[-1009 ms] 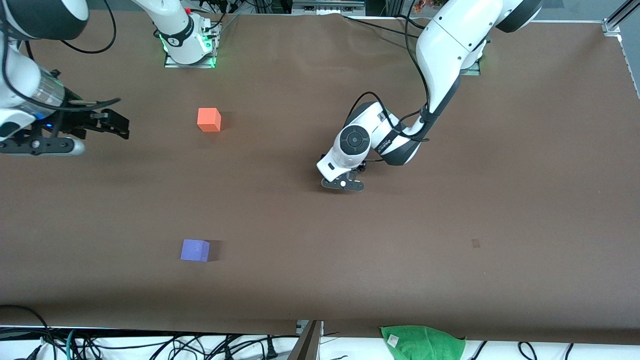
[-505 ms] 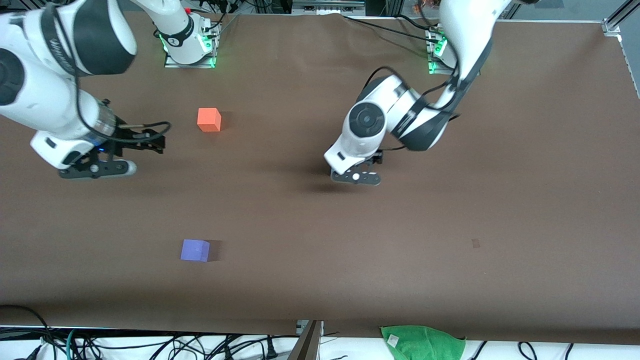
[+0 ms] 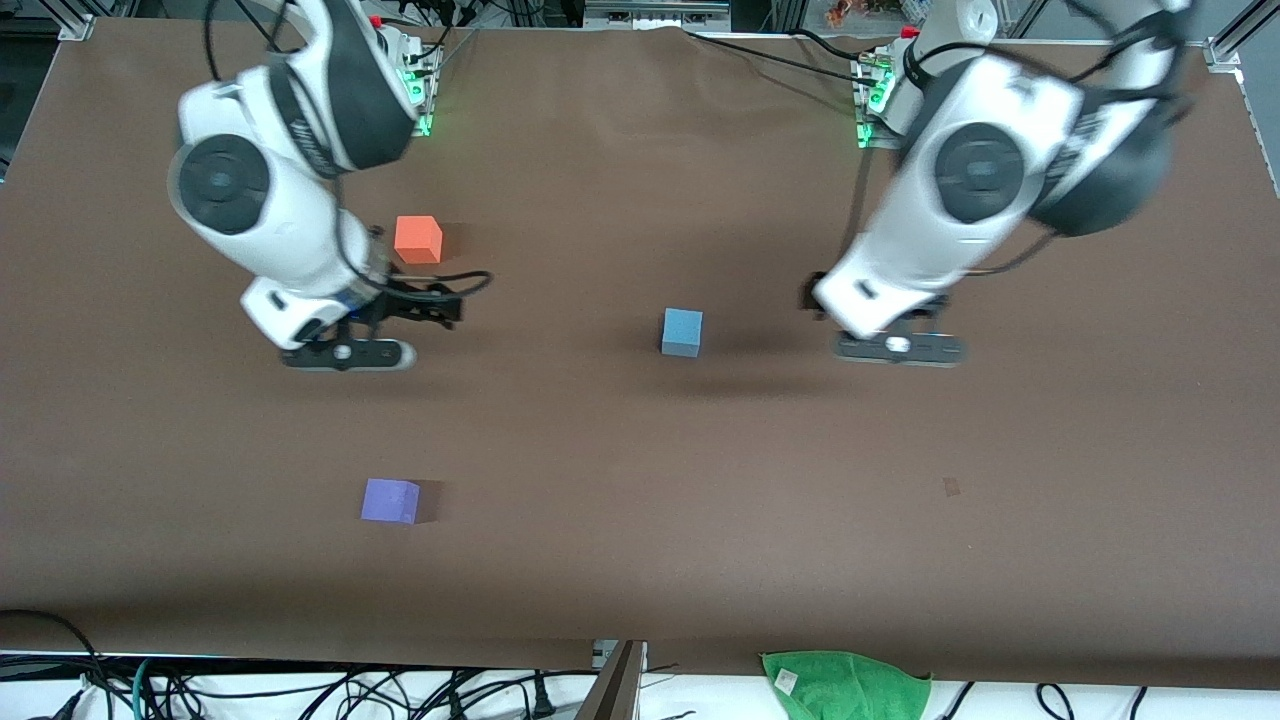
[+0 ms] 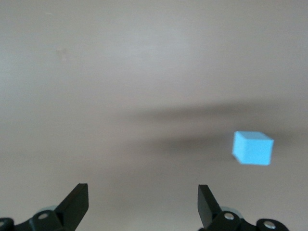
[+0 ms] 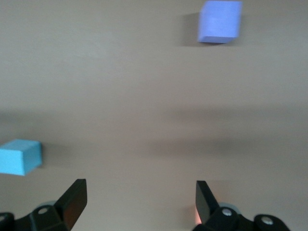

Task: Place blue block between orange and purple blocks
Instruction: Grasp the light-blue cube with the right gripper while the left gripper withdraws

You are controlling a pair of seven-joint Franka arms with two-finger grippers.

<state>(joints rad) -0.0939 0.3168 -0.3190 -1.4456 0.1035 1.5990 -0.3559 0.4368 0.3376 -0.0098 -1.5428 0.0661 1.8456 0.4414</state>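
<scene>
The blue block point(image 3: 682, 332) sits on the brown table near its middle, free of both grippers. The orange block point(image 3: 418, 239) and the purple block point(image 3: 390, 500) sit toward the right arm's end, the purple one nearer the front camera. My left gripper point(image 3: 900, 348) is open and empty, up over bare table beside the blue block on the left arm's side. My right gripper point(image 3: 345, 354) is open and empty, over the table next to the orange block. The left wrist view shows its open gripper point(image 4: 142, 197) and the blue block point(image 4: 252, 148). The right wrist view shows its open gripper point(image 5: 139, 195), the blue block point(image 5: 19, 157) and the purple block point(image 5: 220, 21).
A green cloth point(image 3: 845, 682) lies off the table's front edge, with cables along that edge. The arm bases point(image 3: 380, 100) stand along the table's back edge. A small dark mark point(image 3: 951, 487) is on the table mat.
My left gripper rose and moved toward its own end of the table, uncovering the blue block. My right gripper swung in from the table's end to beside the orange block.
</scene>
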